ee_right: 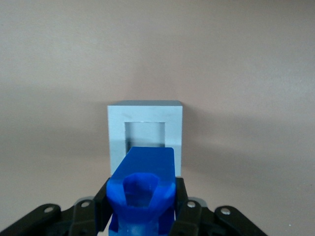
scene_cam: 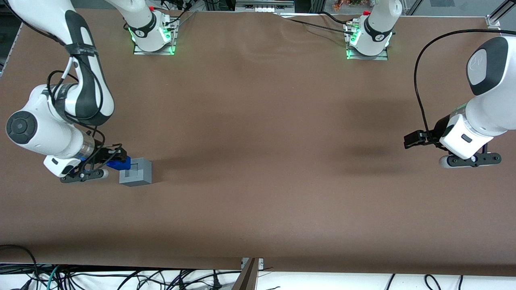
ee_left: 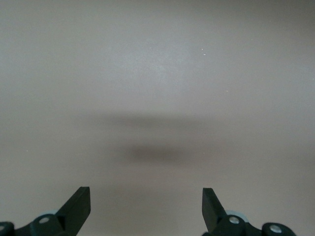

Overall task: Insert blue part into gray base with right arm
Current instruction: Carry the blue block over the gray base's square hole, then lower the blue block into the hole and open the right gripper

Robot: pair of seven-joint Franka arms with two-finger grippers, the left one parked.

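The gray base (scene_cam: 136, 172) stands on the brown table toward the working arm's end, its square recess (ee_right: 144, 133) showing in its top face. Pressed between the black fingers (ee_right: 101, 204) of my right gripper (scene_cam: 115, 160) is the blue part (scene_cam: 119, 163), with the gripper shut on it. The part hangs just beside the base, its tip (ee_right: 150, 157) overlapping the base's nearer rim (ee_right: 118, 150) in the right wrist view. I cannot tell whether the part touches the base.
Both arm bases (scene_cam: 152, 30) (scene_cam: 369, 38) are bolted along the table edge farthest from the front camera. Loose cables (scene_cam: 60, 278) lie below the table's front edge.
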